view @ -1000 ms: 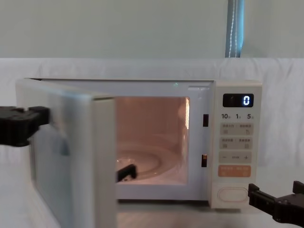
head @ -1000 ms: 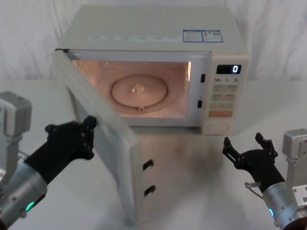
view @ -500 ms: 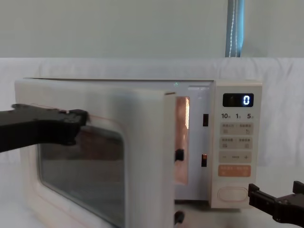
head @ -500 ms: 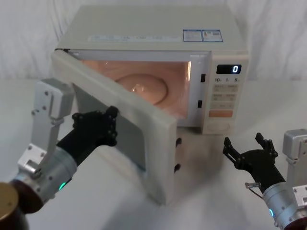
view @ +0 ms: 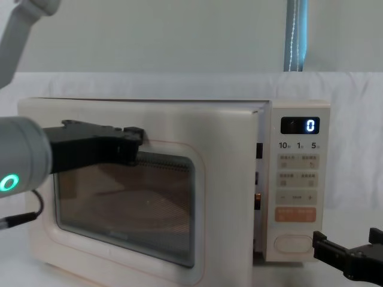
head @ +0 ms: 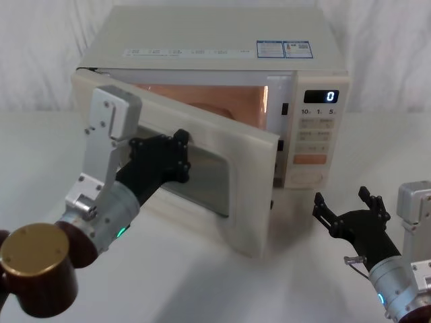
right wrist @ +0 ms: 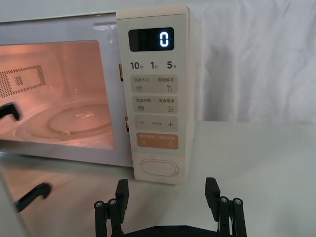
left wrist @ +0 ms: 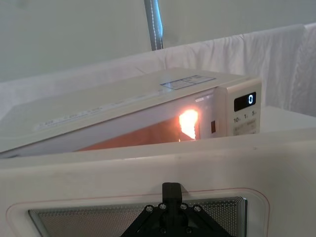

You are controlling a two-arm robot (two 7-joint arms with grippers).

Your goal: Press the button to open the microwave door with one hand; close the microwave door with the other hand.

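Microwave: cream box on a white-draped table, cavity lit orange inside, glass turntable seen in the right wrist view
Door: hinged on the robot's left, standing part open at a slant, its free edge near the keypad strip but not latched; dark mesh window with a thin pinkish outline
Left gripper: black, pressed flat against the door's outer face at the upper part of the window; whether its fingers are together or spread I cannot tell; silver arm with a green light behind it
Right gripper: in the air in front of the keypad strip and apart from it, fingers spread wide, nothing between them
Button: wide cream pill at the bottom of the keypad strip, just under the orange key; nothing touches it
Display: small black panel showing "0"
Keypad writing: "10", "1", "5" in a row under the display, each with a tiny character beside it; below them small cream keys with tiny print too small to read, then a bar with "−" and "+"
Top stickers: blue-and-white labels at the right of the microwave's roof, a long pale strip of print to their left; text unreadable
Latch slots: two dark openings on the frame beside the keypad
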